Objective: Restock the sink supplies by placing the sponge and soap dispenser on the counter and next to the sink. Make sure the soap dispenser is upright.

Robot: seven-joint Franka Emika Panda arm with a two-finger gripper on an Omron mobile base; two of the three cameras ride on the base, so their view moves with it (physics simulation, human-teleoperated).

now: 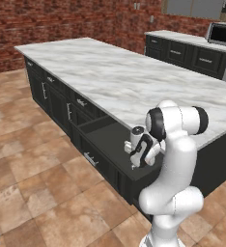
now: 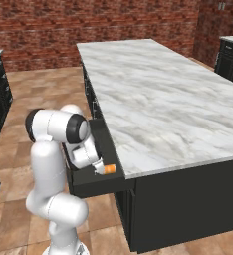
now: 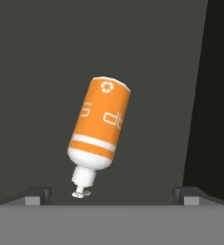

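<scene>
- Progress: early, as a judgement; the dispenser lies on its side on the dark floor of the open drawer, pump end toward the gripper, so it is neither on the counter nor upright; it shows as an orange end beside the hand near the drawer's front edge in the right base view
- Gripper: fingers spread wide, one each side of the pump, gripping nothing; whether the bottle touches either tip is hard to tell from this angle
- Left to do: grasp the bottle, carry it to the sink counter and stand it up; then the same for the sponge
- Surface: the drawer is pulled out from the long side of a broad marble island with dark cabinet fronts; the drawer floor is plain and dark, with a wall rising at the right of the hand view
- Room: red brick walls; brown tiled floor; a second run of dark cabinets under a pale top at the far right, carrying a microwave
</scene>
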